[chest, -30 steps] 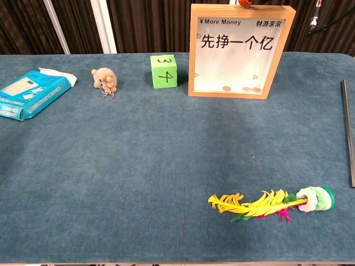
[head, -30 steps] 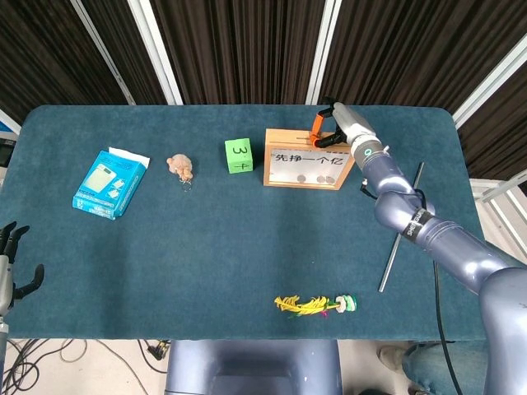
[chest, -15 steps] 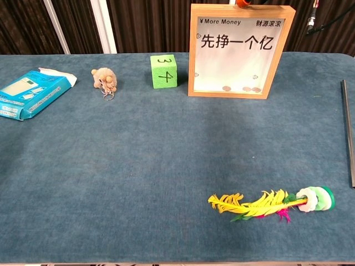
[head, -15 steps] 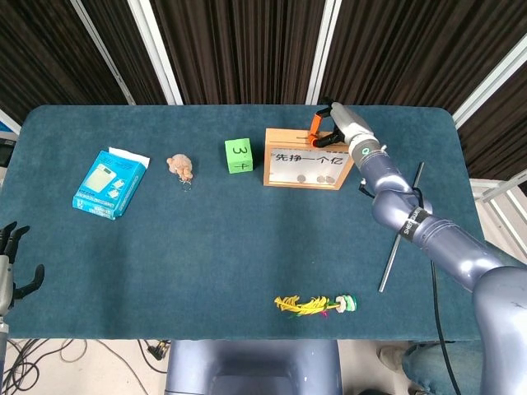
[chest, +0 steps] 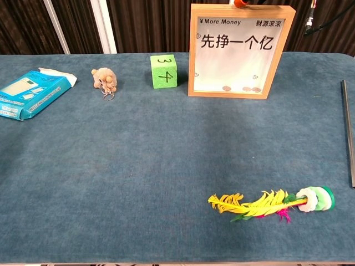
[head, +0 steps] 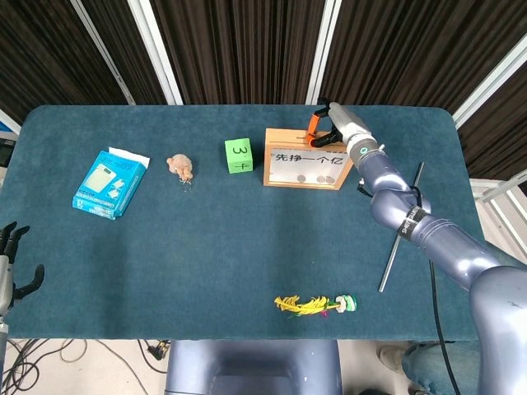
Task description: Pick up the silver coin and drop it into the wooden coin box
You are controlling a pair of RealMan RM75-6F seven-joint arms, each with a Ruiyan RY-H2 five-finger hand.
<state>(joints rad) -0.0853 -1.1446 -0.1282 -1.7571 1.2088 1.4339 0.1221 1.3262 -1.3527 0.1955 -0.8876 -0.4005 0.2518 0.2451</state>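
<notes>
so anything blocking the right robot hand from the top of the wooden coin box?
Nothing visible. The right robot hand is already at the top edge of the wooden-framed coin box, with nothing between them. The green foam cube stands apart to the box's left. The silver coin itself can't be made out in the fingers.

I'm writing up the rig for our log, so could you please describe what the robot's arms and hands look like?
The right arm is built of rounded, glossy blue-grey segments, with a dark band bearing white lettering and a thin black cable running alongside. Its right hand is pale grey and black with orange fingertips. Only the left hand shows at the table's edge: black fingers on a grey body.
</notes>
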